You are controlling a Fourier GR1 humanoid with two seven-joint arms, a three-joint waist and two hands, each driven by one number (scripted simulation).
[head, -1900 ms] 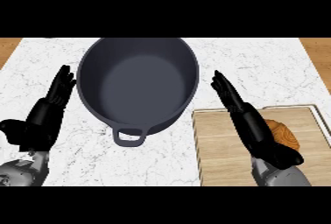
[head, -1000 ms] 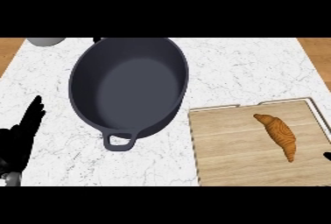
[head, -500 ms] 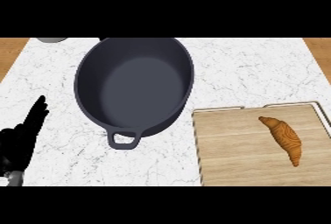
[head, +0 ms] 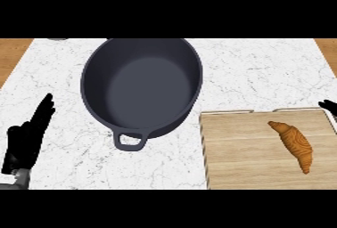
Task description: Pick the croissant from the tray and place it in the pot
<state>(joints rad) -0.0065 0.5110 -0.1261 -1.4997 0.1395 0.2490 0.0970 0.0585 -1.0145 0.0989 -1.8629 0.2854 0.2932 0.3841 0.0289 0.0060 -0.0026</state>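
**Croissant untouched on the tray, right hand barely in view**

Head view: the croissant (head: 293,144) lies on the wooden tray (head: 244,156), toward its right side, pointing down and to the right. The pot (head: 141,87) sits on the marble tabletop (head: 263,71) to the tray's upper left, its rim just beside the tray's corner and its loop handle (head: 129,141) pointing toward the robot. The left hand (head: 26,138) rests at the left edge, fingers straight and up, holding nothing. Only a sliver of the right hand (head: 328,106) shows at the right edge above the tray; I cannot tell how its fingers stand.

Likely risks: the croissant lies near the tray's right edge, so a sideways approach could push it along the board or off it. Carrying it left, a low hand could strike the pot's rim.

Open marble lies right of the pot and above the tray, and the tray's left half is bare, leaving room to cross.
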